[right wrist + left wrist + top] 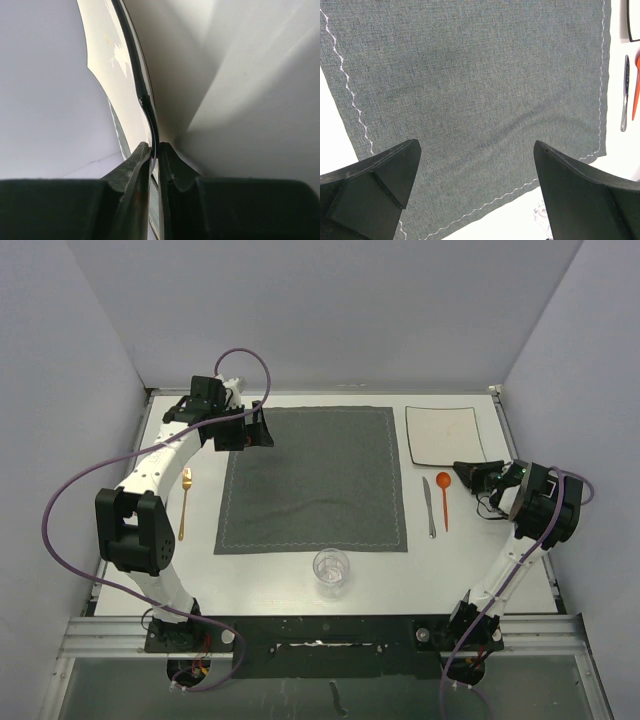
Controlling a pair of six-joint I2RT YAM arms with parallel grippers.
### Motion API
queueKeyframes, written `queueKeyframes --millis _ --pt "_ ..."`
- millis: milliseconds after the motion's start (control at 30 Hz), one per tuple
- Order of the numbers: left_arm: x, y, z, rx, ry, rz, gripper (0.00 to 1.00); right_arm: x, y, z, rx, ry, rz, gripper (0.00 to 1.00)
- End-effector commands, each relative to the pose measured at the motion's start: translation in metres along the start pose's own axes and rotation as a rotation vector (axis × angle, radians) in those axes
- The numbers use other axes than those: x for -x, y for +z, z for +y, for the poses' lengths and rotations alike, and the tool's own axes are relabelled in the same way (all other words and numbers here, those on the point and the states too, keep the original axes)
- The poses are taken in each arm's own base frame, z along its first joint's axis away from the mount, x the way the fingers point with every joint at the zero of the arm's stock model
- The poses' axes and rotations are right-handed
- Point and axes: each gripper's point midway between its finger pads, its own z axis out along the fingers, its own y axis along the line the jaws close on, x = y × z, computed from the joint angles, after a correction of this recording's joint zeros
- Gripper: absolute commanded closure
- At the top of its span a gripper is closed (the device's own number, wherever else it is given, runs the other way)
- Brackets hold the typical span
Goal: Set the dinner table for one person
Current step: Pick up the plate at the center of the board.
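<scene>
Closest to the arm bases, a glass point(331, 571) stands on the white desk point(270, 575), just short of the grey placemat point(312, 480). Further right, beyond the knife point(429, 505), the right end effector point(154, 146) is clenched on the rim of the white plate point(445, 435). The desk lies directly beneath. I'd judge the plate step is in hand, and next the plate needs lifting and carrying left onto the mat. The left end effector point(476, 144) hangs released above the mat's far-left corner.
</scene>
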Motion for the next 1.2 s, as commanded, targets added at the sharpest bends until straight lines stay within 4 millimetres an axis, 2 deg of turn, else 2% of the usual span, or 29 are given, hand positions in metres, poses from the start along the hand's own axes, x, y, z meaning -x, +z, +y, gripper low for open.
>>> queueKeyframes --millis 0,267,367,567,700,933,1167 --pt "0.023 -0.004 -0.008 -0.033 0.031 -0.052 0.02 0.009 -0.001 0.011 0.059 -0.045 -0.02 1.0" --pt "0.024 -0.006 -0.008 -0.034 0.033 -0.057 0.02 0.012 0.001 0.0 0.012 -0.049 -0.03 1.0" --pt "0.024 -0.006 -0.008 -0.032 0.032 -0.059 0.02 0.015 0.001 -0.003 -0.015 -0.056 -0.045 0.84" --pt "0.024 -0.006 -0.007 -0.036 0.028 -0.057 0.02 0.02 -0.006 -0.008 -0.072 -0.064 -0.074 0.62" --pt "0.024 -0.007 -0.006 -0.038 0.027 -0.058 0.02 0.026 -0.012 -0.012 -0.126 -0.079 -0.103 0.54" --pt "0.026 -0.008 -0.005 -0.039 0.025 -0.063 0.02 0.044 -0.031 -0.02 -0.22 -0.081 -0.169 0.5" --pt "0.026 -0.01 -0.004 -0.039 0.024 -0.066 0.02 0.064 -0.043 -0.032 -0.256 -0.042 -0.227 0.49"
